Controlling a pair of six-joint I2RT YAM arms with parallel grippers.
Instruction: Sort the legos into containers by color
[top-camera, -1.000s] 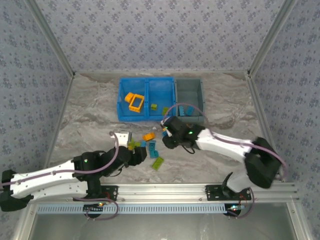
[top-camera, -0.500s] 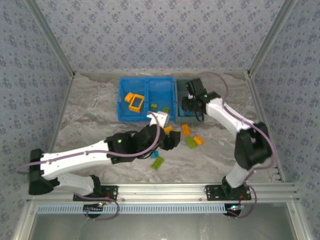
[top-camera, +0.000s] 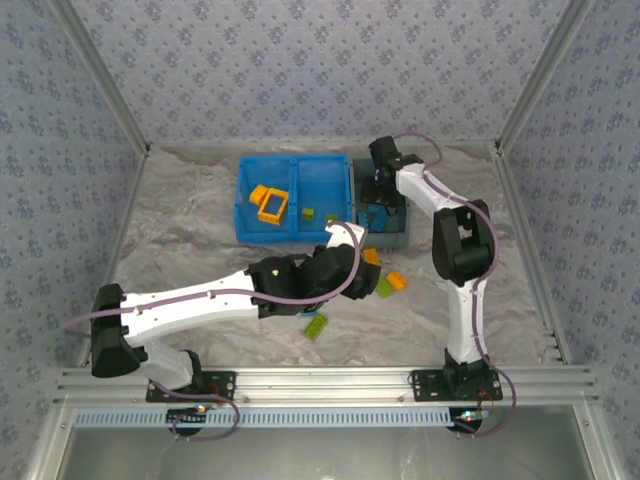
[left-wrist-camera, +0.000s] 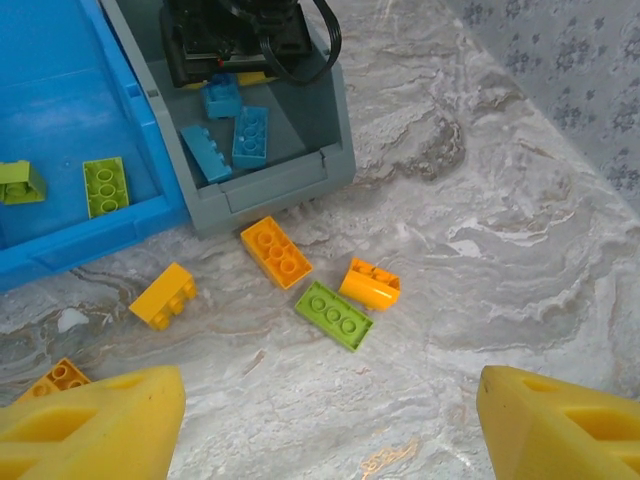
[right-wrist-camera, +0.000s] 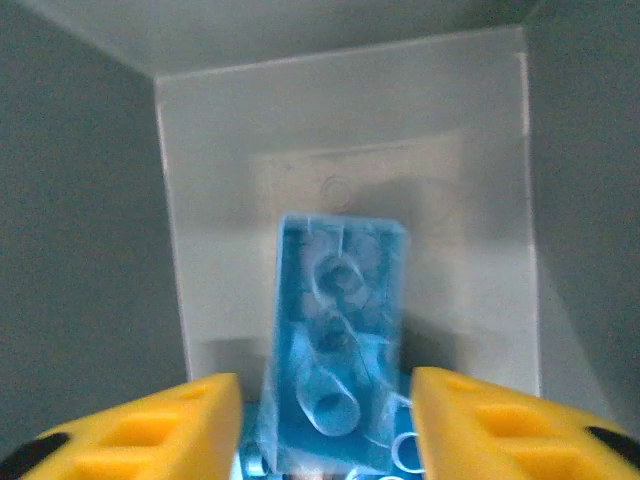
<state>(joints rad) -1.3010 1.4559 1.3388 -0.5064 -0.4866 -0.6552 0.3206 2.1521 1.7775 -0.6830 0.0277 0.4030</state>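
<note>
fingers of the right gripper (right-wrist-camera: 327, 425) sit parted, not touching a light blue plastic brick (right-wrist-camera: 335, 330) in the grey plastic bin (left-wrist-camera: 285, 172), left gripper (left-wrist-camera: 330, 415) spread wide, empty.

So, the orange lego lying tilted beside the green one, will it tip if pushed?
Probably: the orange lego lies tipped, not flat on its base, so a push may topple it. It looks like small rigid plastic, likely light, and could slide on the smooth table.

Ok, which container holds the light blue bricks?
The grey bin, beside the blue bin, which holds orange bricks and green bricks instead.
</note>
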